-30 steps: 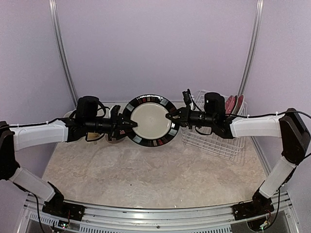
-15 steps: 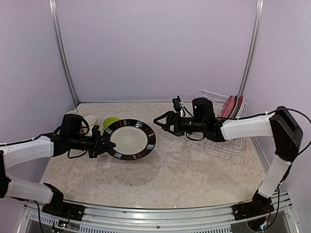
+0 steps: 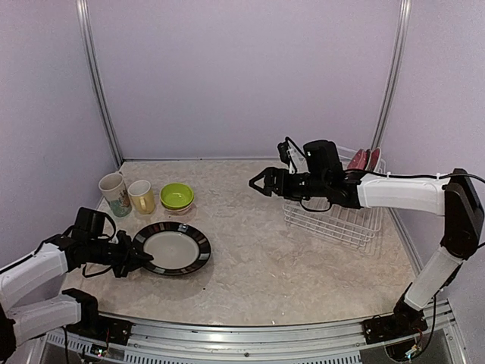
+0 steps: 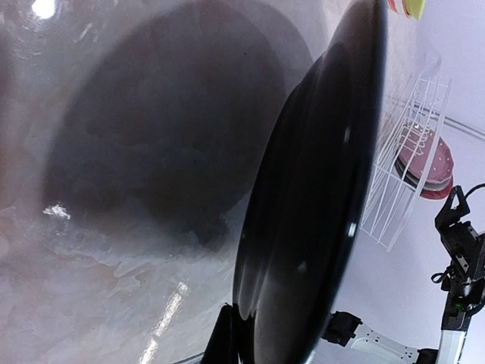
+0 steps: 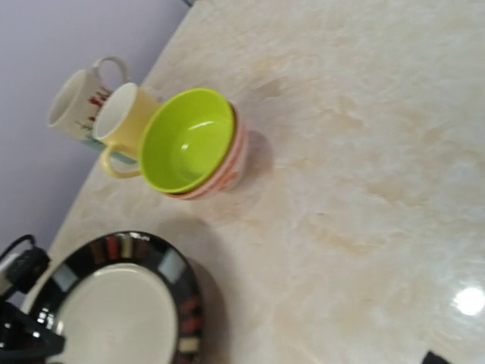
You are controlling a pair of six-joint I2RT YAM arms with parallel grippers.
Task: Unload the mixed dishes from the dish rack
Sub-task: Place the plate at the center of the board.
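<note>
The dark plate (image 3: 173, 249), black-rimmed with a cream centre, hangs low and nearly flat over the table's front left. My left gripper (image 3: 141, 262) is shut on its left rim. The left wrist view shows the plate's black underside (image 4: 318, 205) with its shadow on the table, and my left gripper (image 4: 246, 337) clamped on the rim. My right gripper (image 3: 258, 180) hangs open and empty left of the white dish rack (image 3: 337, 216). Pink plates (image 3: 362, 161) stand in the rack. On the table are the cream mug (image 3: 114, 193), the yellow cup (image 3: 142, 197) and the lime-green bowl (image 3: 176, 197).
In the right wrist view the lime-green bowl (image 5: 189, 140) sits nested in the white-and-red bowl (image 5: 227, 173), beside the yellow cup (image 5: 121, 117) and cream mug (image 5: 76, 95). The dark plate (image 5: 121, 303) lies below them. Purple walls close in the back and sides.
The right gripper let go of the dark plate and opened. The left arm carried the plate from mid-air at the centre down to the front left.
</note>
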